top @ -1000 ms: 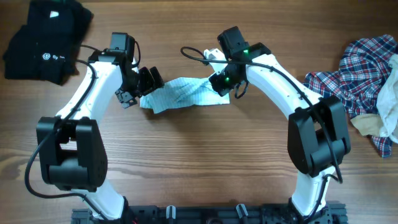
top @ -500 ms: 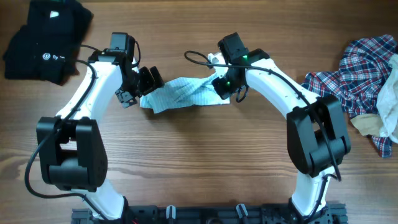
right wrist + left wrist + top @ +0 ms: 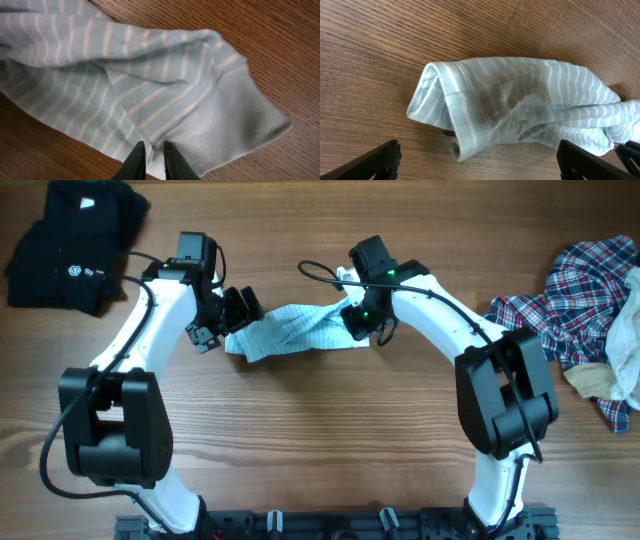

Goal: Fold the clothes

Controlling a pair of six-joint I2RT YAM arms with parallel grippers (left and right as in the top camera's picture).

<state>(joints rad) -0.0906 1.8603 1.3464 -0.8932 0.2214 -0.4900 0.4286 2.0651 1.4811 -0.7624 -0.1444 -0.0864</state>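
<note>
A light blue striped garment [image 3: 292, 330] lies crumpled on the wooden table between the two arms. My left gripper [image 3: 238, 308] is open at the garment's left end, its fingers wide apart on either side of the rolled cloth edge [image 3: 450, 115]. My right gripper [image 3: 357, 320] is shut on the garment's right edge; in the right wrist view its fingertips [image 3: 154, 155] pinch a fold of the striped cloth [image 3: 150, 90].
A black folded garment [image 3: 70, 245] lies at the far left corner. A pile with a red-and-blue plaid shirt [image 3: 570, 300] and a cream cloth [image 3: 610, 380] sits at the right edge. A cable [image 3: 318, 270] loops by the right arm.
My right gripper has shifted slightly down at the garment's right edge, bunching the cloth a little. The left arm has not moved.
</note>
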